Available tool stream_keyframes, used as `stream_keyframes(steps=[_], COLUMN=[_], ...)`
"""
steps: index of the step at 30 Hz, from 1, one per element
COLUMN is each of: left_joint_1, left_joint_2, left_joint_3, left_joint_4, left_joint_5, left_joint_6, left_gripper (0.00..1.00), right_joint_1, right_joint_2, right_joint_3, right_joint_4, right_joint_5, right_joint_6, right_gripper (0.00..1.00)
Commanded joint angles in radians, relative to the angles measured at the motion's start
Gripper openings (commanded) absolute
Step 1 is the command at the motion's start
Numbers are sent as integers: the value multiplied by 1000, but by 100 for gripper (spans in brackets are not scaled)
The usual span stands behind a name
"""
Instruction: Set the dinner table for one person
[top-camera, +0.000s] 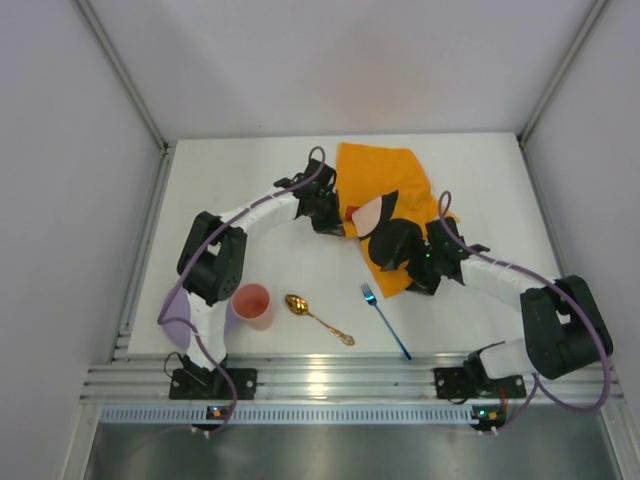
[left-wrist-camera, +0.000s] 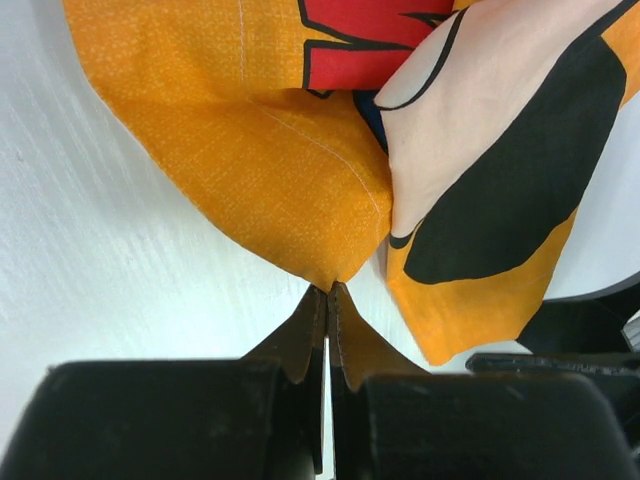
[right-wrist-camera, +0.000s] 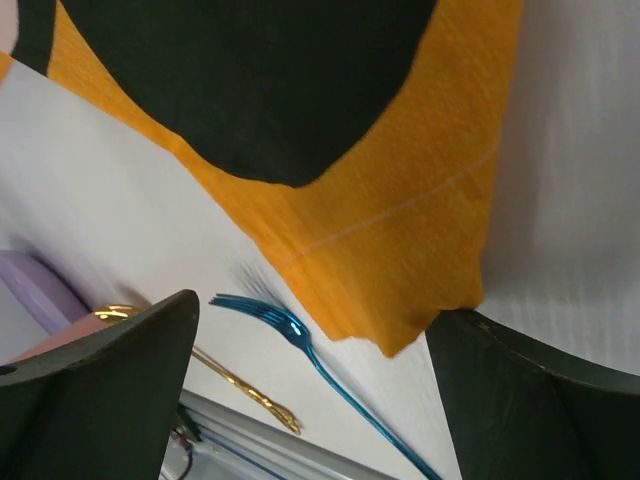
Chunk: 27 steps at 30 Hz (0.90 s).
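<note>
The orange Mickey Mouse placemat (top-camera: 385, 175) lies crumpled and partly folded over at the back middle of the white dinner table (top-camera: 240, 190). My left gripper (top-camera: 335, 222) is at its left edge. In the left wrist view that gripper (left-wrist-camera: 328, 292) is shut, pinching a corner of the placemat (left-wrist-camera: 270, 180). My right gripper (top-camera: 412, 265) is at the cloth's near corner. In the right wrist view it (right-wrist-camera: 315, 310) stands wide open, with the placemat's corner (right-wrist-camera: 400, 200) hanging between the fingers close to the right one.
A pink cup (top-camera: 252, 305), a gold spoon (top-camera: 318, 318) and a blue fork (top-camera: 385, 322) lie near the front edge. The fork (right-wrist-camera: 300, 335) sits in front and to the left of the right gripper, the spoon further left. A ribbed aluminium rail (top-camera: 320, 380) runs along the front, and white walls close in both sides.
</note>
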Motion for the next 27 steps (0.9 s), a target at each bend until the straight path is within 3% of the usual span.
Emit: stream_keyframes(steps=[1, 3, 5, 6, 8, 9, 10, 13, 17, 20, 27], left_joint_1=[-3, -1, -1, 0, 5, 22, 34, 121, 306, 390, 441], left_joint_2=[-92, -101, -115, -120, -134, -138, -147, -163, -207, -262, -428], left_joint_3=[27, 31, 31, 30, 30, 28, 24, -2, -53, -110, -238], left_joint_4=[-57, -72, -89, -95, -115, -123, -131, -166, -233, -259, -321], left_joint_5=[11, 8, -1, -8, -20, -23, -26, -14, -20, -32, -192], left_joint_6=[38, 44, 53, 57, 69, 70, 80, 109, 161, 202, 238], left_gripper=[0, 0, 0, 0, 0, 0, 0, 0, 0, 0, 0], right_joint_1=[17, 19, 19, 17, 16, 13, 8, -73, -312, -376, -388], right_joint_2=[66, 67, 60, 55, 47, 44, 41, 15, 62, 188, 392], right_joint_3=[18, 29, 43, 65, 121, 142, 165, 222, 303, 450, 711], right_joint_4=[121, 123, 92, 74, -6, -82, -125, -225, -276, -345, -435], right_joint_5=[103, 132, 184, 201, 253, 282, 340, 396, 330, 347, 295], right_joint_6=[39, 39, 24, 13, -36, -56, -74, -154, -243, -341, -449], right_gripper=[92, 85, 59, 39, 20, 4, 0, 0, 0, 0, 3])
